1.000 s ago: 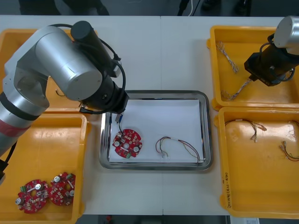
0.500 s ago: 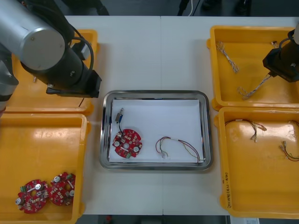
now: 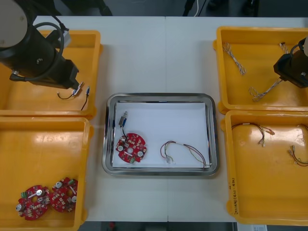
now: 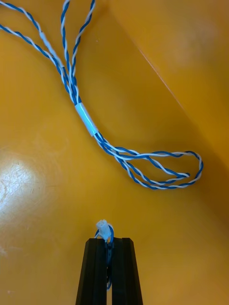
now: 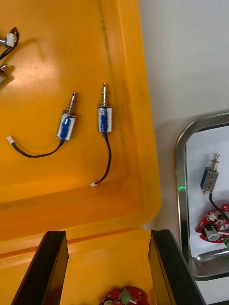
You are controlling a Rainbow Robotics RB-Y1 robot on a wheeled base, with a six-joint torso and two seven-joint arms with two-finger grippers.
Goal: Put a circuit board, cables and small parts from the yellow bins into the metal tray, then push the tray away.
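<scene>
The metal tray [image 3: 211, 139], white inside, holds a round red circuit board [image 3: 130, 147], a small metal part [image 3: 122, 119] with a black lead, and a red and yellow cable [image 3: 185, 150]. My left gripper [image 5: 107, 233] is open above the far left yellow bin [image 3: 91, 57]. Two small metal parts [image 5: 67, 126] [image 5: 104, 119] lie below its fingers. My right gripper [image 4: 109, 248] is shut on the end of a twisted blue and white cable [image 4: 143, 162] in the far right bin [image 3: 221, 62]. That cable [image 3: 262, 90] trails across the bin floor.
A second twisted cable [image 3: 234, 57] lies in the far right bin. The near right bin [image 3: 231, 192] holds red and yellow cables [image 3: 255, 130]. Two more circuit boards [image 3: 48, 198] sit in the near left bin [image 3: 84, 159]. Bare table surrounds the tray.
My left arm has drawn back from the tray to the far left bin, leaving the small metal part in the tray. My right gripper has shifted right, dragging the twisted cable.
</scene>
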